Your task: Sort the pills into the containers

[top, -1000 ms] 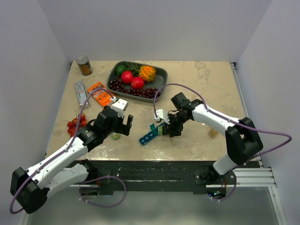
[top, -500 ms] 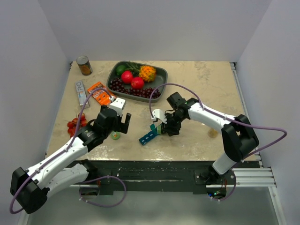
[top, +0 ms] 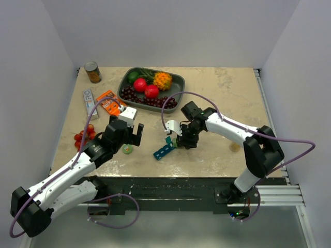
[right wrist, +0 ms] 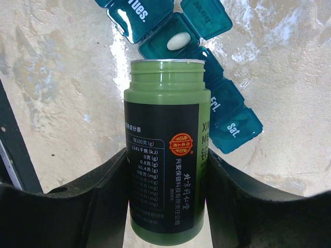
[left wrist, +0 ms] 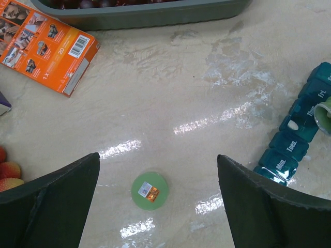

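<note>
In our right gripper [right wrist: 166, 160], the bottle [right wrist: 165, 88] is olive green, its label [right wrist: 150, 170] black with white print and a red-gold seal [right wrist: 181, 140]. Past its mouth: teal containers [right wrist: 230, 126], white pill [right wrist: 178, 40], mottled beige table [right wrist: 62, 77].

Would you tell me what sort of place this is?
Likely a robot lab test cell: plain white walls box in a marbled tabletop, with staged props, a fruit tray and a teal pill organizer.

We count one teal pill-organizer strip [top: 164, 150], one green bottle [right wrist: 165, 165], one green cap [left wrist: 149, 190] and one white pill [right wrist: 179, 41]. On the bench [top: 222, 93] we also count one grey tray [top: 178, 82] with two round red fruits [top: 140, 84], one can [top: 93, 72], one orange box [top: 110, 102] and one long white box [top: 89, 101].
</note>
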Controlling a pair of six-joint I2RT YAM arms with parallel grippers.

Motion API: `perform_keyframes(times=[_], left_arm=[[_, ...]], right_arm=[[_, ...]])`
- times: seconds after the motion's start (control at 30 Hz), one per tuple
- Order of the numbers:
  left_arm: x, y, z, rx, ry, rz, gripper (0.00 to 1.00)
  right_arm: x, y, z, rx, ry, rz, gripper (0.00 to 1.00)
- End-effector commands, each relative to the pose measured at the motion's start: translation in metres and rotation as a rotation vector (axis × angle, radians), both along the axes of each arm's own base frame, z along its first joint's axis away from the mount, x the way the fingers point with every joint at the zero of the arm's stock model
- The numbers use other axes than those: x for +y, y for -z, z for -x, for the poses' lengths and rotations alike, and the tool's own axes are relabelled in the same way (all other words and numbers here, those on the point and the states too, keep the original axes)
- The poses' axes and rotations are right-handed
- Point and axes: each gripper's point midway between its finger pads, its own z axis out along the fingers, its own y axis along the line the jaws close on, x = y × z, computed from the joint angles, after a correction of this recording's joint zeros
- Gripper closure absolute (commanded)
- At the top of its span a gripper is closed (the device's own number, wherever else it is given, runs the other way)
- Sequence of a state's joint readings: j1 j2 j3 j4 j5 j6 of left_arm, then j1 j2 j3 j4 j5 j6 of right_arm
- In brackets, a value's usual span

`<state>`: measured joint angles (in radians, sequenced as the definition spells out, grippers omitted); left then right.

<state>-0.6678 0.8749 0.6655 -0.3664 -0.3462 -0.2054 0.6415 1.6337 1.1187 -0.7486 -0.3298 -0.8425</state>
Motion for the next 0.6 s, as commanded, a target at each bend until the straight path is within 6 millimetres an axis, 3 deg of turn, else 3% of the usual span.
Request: perform_keyframes(times=[0.0,0.57], left_arm=[[0.0009,-0.0163,-0.0078,-0.057,-0.019,0.019,0.0],[0.0005,-0.0154,-0.0079,-0.054,-0.017,0.018,0.0]], right_arm=[[0.0073,-0.0096,-0.0079,-0.022,0.014,-0.004,1.0],[0.0085,-0.0076,-0.0057,-0.031,0.005,0.059,1.0]])
